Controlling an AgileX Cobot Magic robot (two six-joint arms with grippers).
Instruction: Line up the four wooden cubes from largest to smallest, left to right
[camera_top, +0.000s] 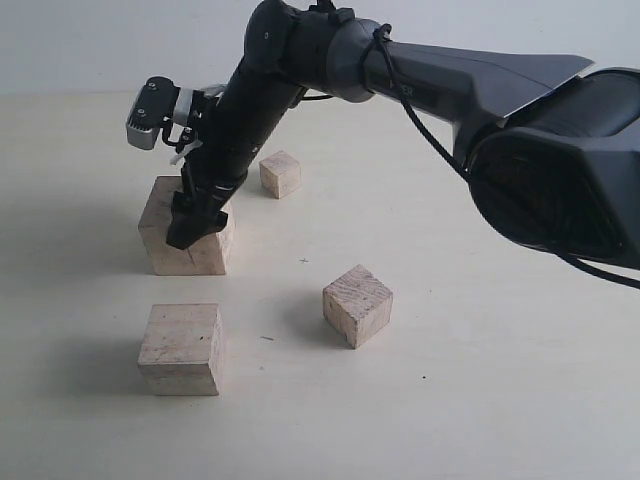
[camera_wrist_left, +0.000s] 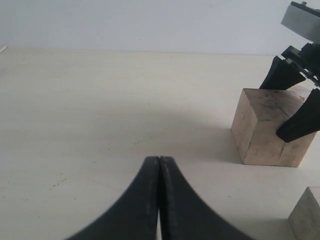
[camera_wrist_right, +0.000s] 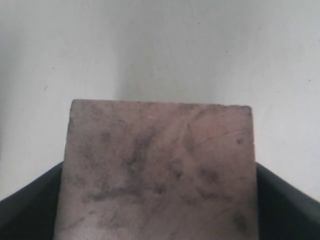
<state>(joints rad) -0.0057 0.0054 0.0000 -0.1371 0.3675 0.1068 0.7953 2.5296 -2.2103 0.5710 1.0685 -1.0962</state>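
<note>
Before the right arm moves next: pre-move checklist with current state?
1. largest cube between right gripper jaws: ok.
2. jaws pressing its sides: ok.
3. largest cube resting on table: ok.
4. left gripper shut, away from that cube: ok.
5. second-largest cube, third cube and smallest cube standing apart from it: ok.
6. all four in one row: not ok.

On the desk (camera_top: 480, 400), the largest cube (camera_top: 165, 242) stands at the rear left, with the second-largest cube (camera_top: 181, 348) in front of it and apart from it. The third cube (camera_top: 357, 305) lies to the right of both, near the middle, and the smallest cube (camera_top: 280, 174) sits farthest back, behind and to the right of the largest. The right gripper (camera_top: 198, 222) straddles the largest cube, with a finger against each of two opposite sides.
</note>
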